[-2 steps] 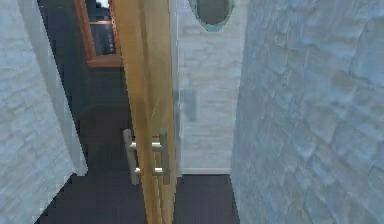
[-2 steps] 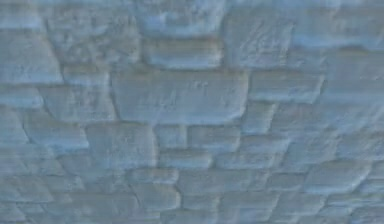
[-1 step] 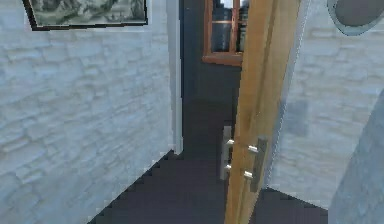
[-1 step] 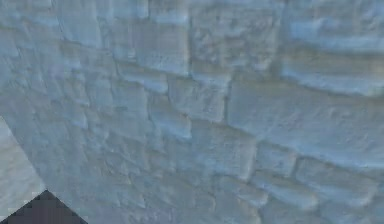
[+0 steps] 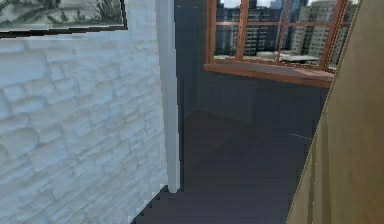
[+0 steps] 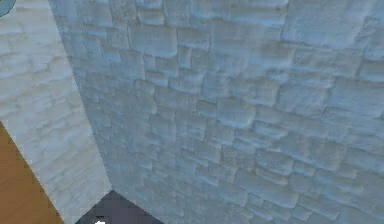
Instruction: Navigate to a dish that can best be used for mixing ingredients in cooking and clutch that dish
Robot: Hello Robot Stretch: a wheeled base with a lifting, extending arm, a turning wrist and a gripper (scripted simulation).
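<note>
A white stone wall (image 5: 70,120) fills the forward view's left and ends at a white corner post (image 5: 171,110). Past the post, dark floor (image 5: 230,165) runs to a dark blue wall under a wood-framed window (image 5: 275,35) that looks out on city buildings. In the arm side view a pale stone wall (image 6: 230,110) stands close and meets another wall at a corner (image 6: 85,110). A tiny pale speck (image 6: 100,218) sits at that view's bottom edge, too small to identify.
A framed picture (image 5: 60,14) hangs high on the stone wall. A tall wooden panel (image 5: 345,150) lines the forward view's right edge. An orange-brown surface (image 6: 25,185) shows at the arm side view's lower left, and a patch of dark floor (image 6: 125,208) lies beside it.
</note>
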